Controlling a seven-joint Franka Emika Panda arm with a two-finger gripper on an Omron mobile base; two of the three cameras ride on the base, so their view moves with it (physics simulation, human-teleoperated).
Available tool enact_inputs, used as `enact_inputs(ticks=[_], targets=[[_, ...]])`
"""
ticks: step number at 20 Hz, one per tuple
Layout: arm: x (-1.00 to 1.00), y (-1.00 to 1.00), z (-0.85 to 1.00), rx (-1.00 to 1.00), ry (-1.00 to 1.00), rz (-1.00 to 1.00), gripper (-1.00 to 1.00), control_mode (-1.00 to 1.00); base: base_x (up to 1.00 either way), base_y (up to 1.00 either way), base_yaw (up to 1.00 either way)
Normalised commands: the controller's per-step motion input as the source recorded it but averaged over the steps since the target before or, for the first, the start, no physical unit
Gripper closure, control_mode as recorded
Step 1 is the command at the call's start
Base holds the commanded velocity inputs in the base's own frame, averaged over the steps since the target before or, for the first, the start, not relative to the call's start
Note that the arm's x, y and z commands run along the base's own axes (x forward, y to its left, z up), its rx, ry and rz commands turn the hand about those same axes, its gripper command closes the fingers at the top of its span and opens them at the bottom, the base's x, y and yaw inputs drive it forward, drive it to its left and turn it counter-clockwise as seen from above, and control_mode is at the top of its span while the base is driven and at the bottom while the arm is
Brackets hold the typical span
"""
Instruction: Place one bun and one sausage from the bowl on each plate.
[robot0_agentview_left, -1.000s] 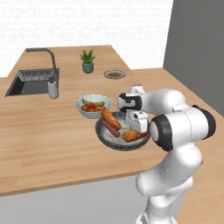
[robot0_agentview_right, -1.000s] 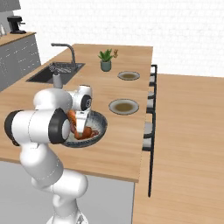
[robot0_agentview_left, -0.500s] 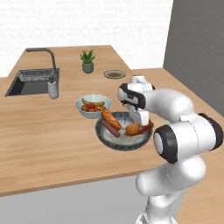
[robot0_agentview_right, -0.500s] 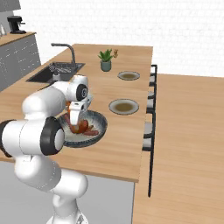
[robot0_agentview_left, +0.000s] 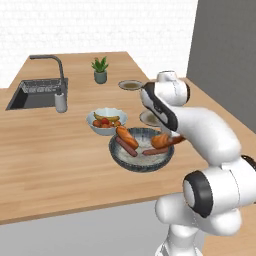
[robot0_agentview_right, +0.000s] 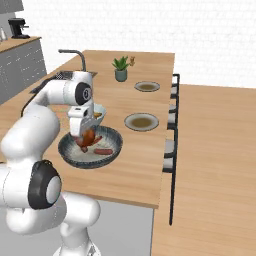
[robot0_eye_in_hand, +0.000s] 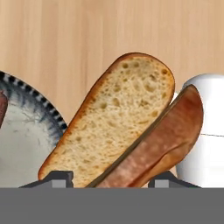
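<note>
The fingers (robot0_eye_in_hand: 109, 177) are clenched on a split bun (robot0_eye_in_hand: 127, 122), its pale crumb face and brown crust rising between the two dark tips. From the left base view the bun (robot0_agentview_left: 162, 140) hangs over the right side of the dark ribbed bowl (robot0_agentview_left: 120, 158), lifted off its floor. The bowl sits near the front edge of the wooden surface (robot0_agentview_left: 55, 155) and holds another bun (robot0_agentview_left: 127, 136) and two sausages (robot0_agentview_left: 126, 146), one towards its left and one (robot0_agentview_left: 155, 150) under the held bun. A white fruit bowl (robot0_agentview_left: 106, 120) stands just behind it. The nearer plate (robot0_agentview_right: 142, 121) lies towards the right edge; the farther plate (robot0_agentview_right: 147, 86) lies beyond it, near a potted plant (robot0_agentview_right: 120, 68). A sink (robot0_agentview_left: 35, 94) occupies the far left corner.
</note>
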Motion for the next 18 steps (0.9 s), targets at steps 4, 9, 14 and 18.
enact_inputs(ticks=[4,9,14,18], targets=[[-1.0,-0.01,0.22,-0.1,-0.29,0.0,1.0,-1.0,0.0,0.0,0.0],[-1.0,-0.04,0.41,-0.05,-0.3,0.01,1.0,-1.0,0.0,0.0,0.0],[-0.9,-0.3,0.1,0.05,-0.12,0.0,1.0,-1.0,0.0,0.0,0.0],[-0.05,0.0,0.0,0.0,0.0,0.0,1.0,-1.0,0.0,0.0,0.0]])
